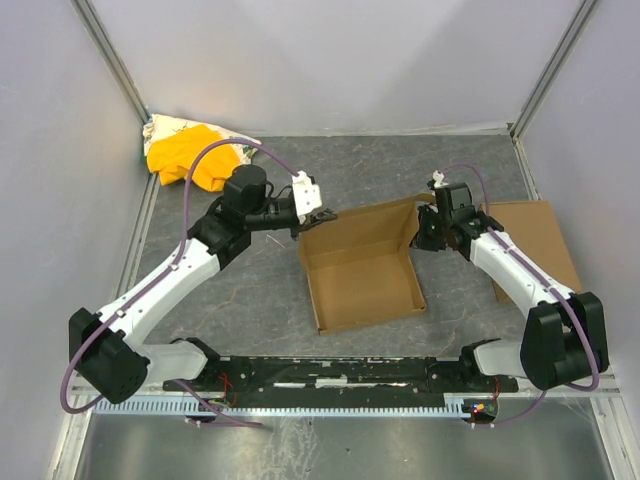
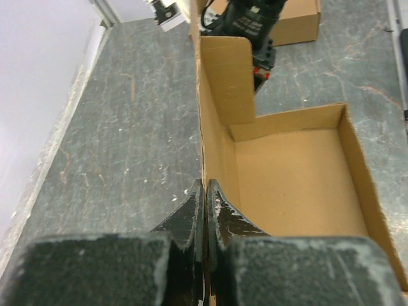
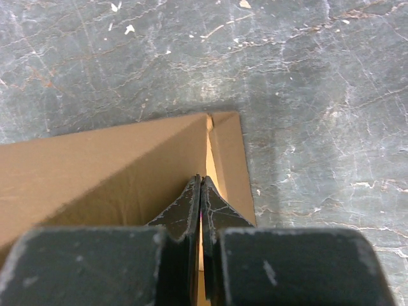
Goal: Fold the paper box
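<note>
The shallow brown cardboard paper box (image 1: 362, 278) lies between the arms, with the left gripper (image 1: 320, 216) clenched on its far wall and the right gripper (image 1: 424, 234) clenched on its right wall.

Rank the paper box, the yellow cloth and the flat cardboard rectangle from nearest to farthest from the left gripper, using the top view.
1. paper box: centre, its far-left corner pinched by the left gripper.
2. yellow cloth: far-left corner, behind the gripper.
3. flat cardboard rectangle: right side, past the whole box.
</note>
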Motion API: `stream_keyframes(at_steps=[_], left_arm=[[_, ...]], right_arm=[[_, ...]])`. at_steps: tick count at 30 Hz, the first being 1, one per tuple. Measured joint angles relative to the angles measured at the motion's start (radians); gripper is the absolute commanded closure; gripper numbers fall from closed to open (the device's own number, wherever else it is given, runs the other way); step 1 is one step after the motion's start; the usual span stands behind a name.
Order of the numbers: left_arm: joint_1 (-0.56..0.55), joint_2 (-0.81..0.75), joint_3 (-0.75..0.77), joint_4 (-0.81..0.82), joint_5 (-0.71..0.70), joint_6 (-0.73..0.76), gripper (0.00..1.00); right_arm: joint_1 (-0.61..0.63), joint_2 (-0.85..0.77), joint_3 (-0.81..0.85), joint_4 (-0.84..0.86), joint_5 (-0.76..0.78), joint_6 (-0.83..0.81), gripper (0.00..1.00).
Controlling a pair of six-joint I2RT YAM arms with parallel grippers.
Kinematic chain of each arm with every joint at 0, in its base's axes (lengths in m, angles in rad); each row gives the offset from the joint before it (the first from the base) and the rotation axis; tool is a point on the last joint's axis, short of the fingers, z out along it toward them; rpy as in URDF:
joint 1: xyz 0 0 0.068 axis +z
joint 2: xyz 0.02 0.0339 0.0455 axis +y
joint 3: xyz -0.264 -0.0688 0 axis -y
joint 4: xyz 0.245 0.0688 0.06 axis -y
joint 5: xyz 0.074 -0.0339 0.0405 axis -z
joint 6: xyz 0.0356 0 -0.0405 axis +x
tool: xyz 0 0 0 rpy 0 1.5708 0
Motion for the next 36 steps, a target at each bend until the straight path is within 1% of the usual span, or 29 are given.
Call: stream_keyframes(at_steps=[5,9,10,12,14,16,18,20,25,27,32,35,36], left_arm=[[-0.057,-0.005,0.001,-0.024,-0.031,0.0,0.97],[-0.08,-0.016,-0.006,-0.024,-0.077,-0.001,0.93],[-0.082,-0.021,-0.011,-0.021,-0.086,-0.002,0.92],[-0.087,-0.028,-0.017,-0.015,-0.101,-0.004,0.81],[-0.09,-0.032,-0.022,-0.006,-0.114,-0.008,0.74],[-0.092,-0.037,-0.029,0.005,-0.132,-0.016,0.65],[-0.092,-0.048,-0.045,0.024,-0.154,-0.025,0.63],[-0.092,-0.061,-0.059,0.037,-0.171,-0.037,0.57],[-0.092,-0.098,-0.101,0.083,-0.222,-0.072,0.53],[-0.092,-0.109,-0.114,0.099,-0.241,-0.084,0.53],[-0.092,-0.126,-0.127,0.13,-0.269,-0.105,0.53],[-0.092,-0.127,-0.127,0.137,-0.283,-0.116,0.53],[-0.092,-0.127,-0.127,0.137,-0.288,-0.119,0.53]], right_arm=[[-0.003,-0.001,-0.037,0.015,0.02,-0.003,0.97],[-0.002,-0.001,-0.068,0.026,0.038,-0.003,0.97],[-0.002,-0.001,-0.074,0.031,0.038,-0.003,0.97],[-0.002,-0.001,-0.086,0.039,0.038,-0.003,0.96],[-0.002,-0.002,-0.098,0.042,0.038,-0.003,0.91],[-0.002,-0.005,-0.101,0.046,0.038,-0.003,0.87],[-0.002,-0.01,-0.109,0.053,0.037,-0.007,0.83],[-0.002,-0.013,-0.117,0.061,0.037,-0.008,0.8],[-0.001,-0.014,-0.145,0.081,0.031,-0.009,0.7],[-0.001,-0.014,-0.163,0.082,0.03,-0.006,0.68],[-0.001,-0.014,-0.191,0.083,0.029,-0.003,0.67],[-0.001,-0.014,-0.192,0.083,0.026,-0.002,0.74],[-0.001,-0.014,-0.192,0.084,0.025,-0.001,0.79]])
